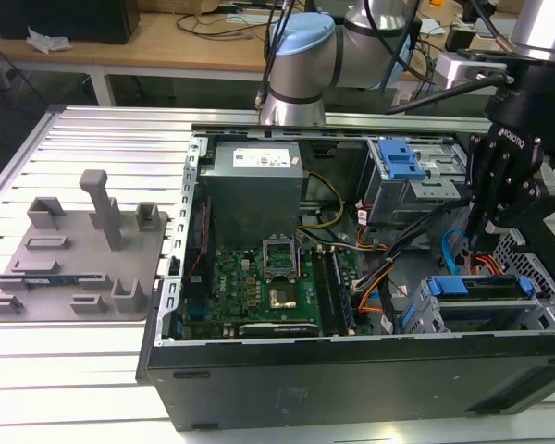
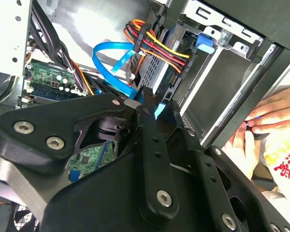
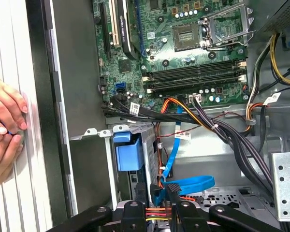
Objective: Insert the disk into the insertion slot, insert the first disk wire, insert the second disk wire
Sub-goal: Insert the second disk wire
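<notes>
The disk (image 1: 481, 294) lies in the insertion slot (image 1: 424, 319) at the case's corner on the exterior view's right, with its blue carrier (image 3: 129, 153) at the cage mouth. A bundle of red, yellow and black wires (image 2: 157, 44) ends in a black plug at the disk's rear. A blue disk wire (image 2: 106, 65) loops up from the case floor. My gripper (image 2: 139, 102) hangs just above the cage (image 1: 478, 242), part open at that wire's blue plug (image 3: 156, 195), close to the disk's rear.
The open computer case (image 1: 259, 365) holds a motherboard (image 1: 268, 277), a power supply (image 1: 254, 185) and a taller cage with a blue latch (image 1: 402, 166). A person's hands (image 3: 5, 128) rest on the table rail beside the case. A grey fixture plate (image 1: 74, 259) lies on the exterior view's left.
</notes>
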`<action>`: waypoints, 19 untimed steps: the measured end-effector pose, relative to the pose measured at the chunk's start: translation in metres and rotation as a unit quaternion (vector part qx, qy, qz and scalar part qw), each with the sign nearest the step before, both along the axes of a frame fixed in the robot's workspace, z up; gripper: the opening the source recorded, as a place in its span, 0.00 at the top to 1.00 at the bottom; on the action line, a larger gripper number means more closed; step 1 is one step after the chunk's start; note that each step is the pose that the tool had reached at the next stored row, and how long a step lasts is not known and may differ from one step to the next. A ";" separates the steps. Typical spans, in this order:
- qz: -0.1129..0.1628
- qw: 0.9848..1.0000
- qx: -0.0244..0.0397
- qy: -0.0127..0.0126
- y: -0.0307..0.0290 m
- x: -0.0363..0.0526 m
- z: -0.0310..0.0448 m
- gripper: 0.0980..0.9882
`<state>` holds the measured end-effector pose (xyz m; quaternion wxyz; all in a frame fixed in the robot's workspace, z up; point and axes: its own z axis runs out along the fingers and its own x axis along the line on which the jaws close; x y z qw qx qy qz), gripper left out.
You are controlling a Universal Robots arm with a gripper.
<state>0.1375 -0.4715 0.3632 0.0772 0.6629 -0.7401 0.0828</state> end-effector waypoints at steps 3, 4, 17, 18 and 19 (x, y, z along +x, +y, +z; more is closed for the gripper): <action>0.000 1.000 -0.001 0.000 0.0001 0.0000 -0.0001 0.77; 0.000 1.000 -0.002 0.000 0.0001 0.0000 0.0000 0.77; 0.000 1.000 -0.002 0.000 0.0001 0.0000 0.0000 0.93; 0.000 1.000 -0.002 0.000 0.0001 0.0000 0.0000 0.93; 0.000 1.000 -0.002 0.000 0.0001 -0.0002 0.0000 0.93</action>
